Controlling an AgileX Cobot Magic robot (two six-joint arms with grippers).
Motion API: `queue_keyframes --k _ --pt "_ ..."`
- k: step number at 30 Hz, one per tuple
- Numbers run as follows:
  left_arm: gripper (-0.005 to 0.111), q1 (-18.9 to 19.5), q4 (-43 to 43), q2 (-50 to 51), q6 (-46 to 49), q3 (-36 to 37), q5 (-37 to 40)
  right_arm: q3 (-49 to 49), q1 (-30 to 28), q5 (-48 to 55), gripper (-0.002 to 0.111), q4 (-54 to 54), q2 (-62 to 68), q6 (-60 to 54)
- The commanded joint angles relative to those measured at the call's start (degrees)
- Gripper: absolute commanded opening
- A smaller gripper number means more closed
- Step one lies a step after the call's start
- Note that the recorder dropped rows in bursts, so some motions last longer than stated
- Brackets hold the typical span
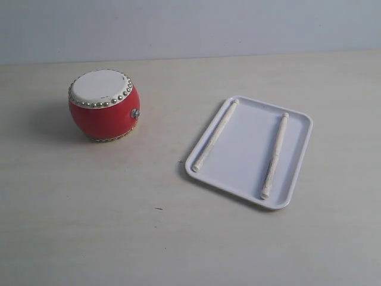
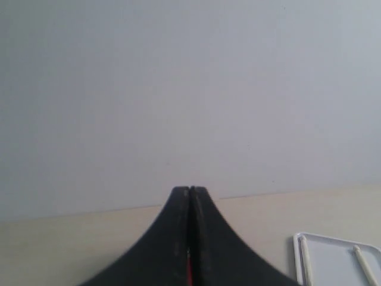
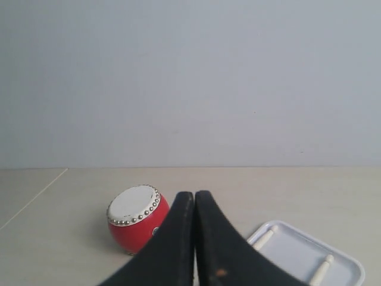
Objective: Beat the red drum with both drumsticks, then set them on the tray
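Red drum (image 1: pixel 104 105) upright, drumsticks (image 1: pixel 215 143) in tray (image 1: pixel 243 159)

The matte black left gripper (image 2: pixel 189 189) has two fingers (image 2: pixel 169 241), broad-based and tapering to rounded tips. The matte black right gripper (image 3: pixel 194 193) matches it, with a small orange speck.

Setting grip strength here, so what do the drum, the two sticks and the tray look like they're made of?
Drum: glossy red body, lacquered wood or plastic, can't tell which; matte cream skin on top; shiny gold studs, seemingly metal. Sticks: pale bare wood, dull finish, no paint. Tray: smooth white, soft sheen, rounded rim, probably plastic.
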Motion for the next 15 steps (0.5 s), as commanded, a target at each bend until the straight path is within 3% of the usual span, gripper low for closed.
queue_keyframes --k 1,5,15 --pt "0.0 0.26 1.31 -1.95 0.16 0.04 -0.37 0.37 0.0 -0.13 0.0 -0.39 -0.22 -0.45" --pt "0.0 0.26 1.87 -1.95 0.16 0.04 -0.37 0.37 0.0 -0.13 0.0 -0.39 -0.22 -0.45" --pt "0.0 0.26 14.71 -1.95 -4.81 4.06 -4.68 0.37 0.0 -0.13 0.0 -0.27 -0.22 -0.45"
